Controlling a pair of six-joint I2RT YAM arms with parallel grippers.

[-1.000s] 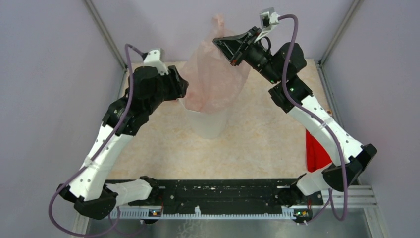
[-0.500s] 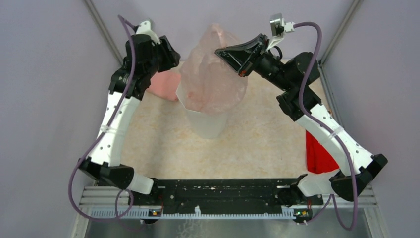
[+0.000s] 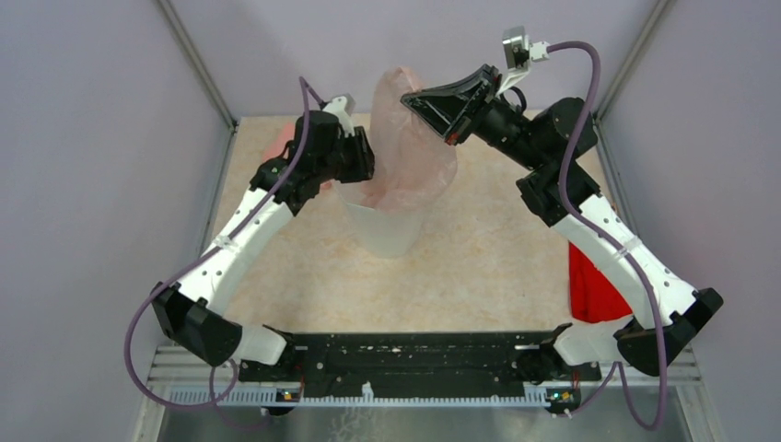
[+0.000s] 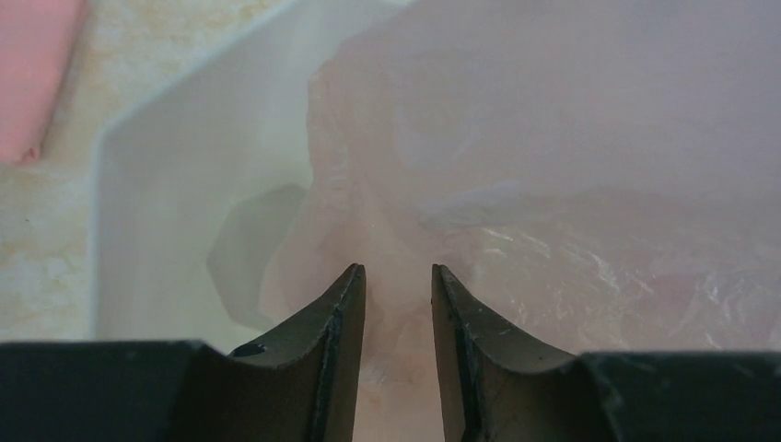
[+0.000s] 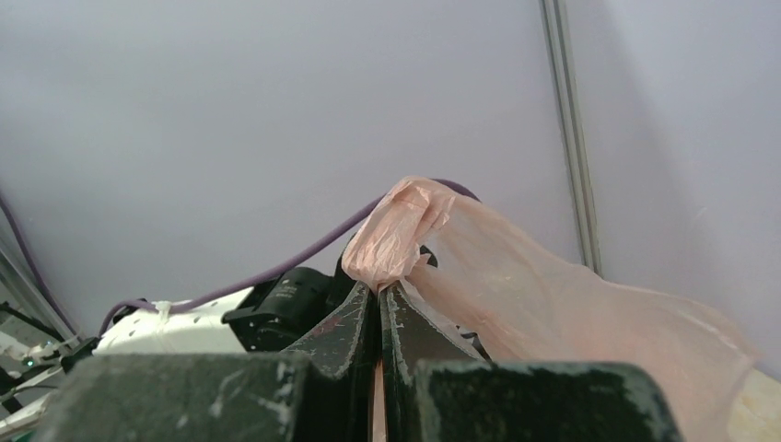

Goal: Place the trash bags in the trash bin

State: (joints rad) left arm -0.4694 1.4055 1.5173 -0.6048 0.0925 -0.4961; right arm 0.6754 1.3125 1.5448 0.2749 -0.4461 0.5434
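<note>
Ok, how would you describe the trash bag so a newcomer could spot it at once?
In the middle of the table stands a white faceted trash bin; the trash bag rises out of its mouth, top pinched in the right gripper. It is thin, see-through, crinkly pale pink film, unlike the opaque salmon cloth at far left or the red packet at right.

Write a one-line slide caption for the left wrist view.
Open left gripper straddles pale pink trash bag film inside the white trash bin.
</note>
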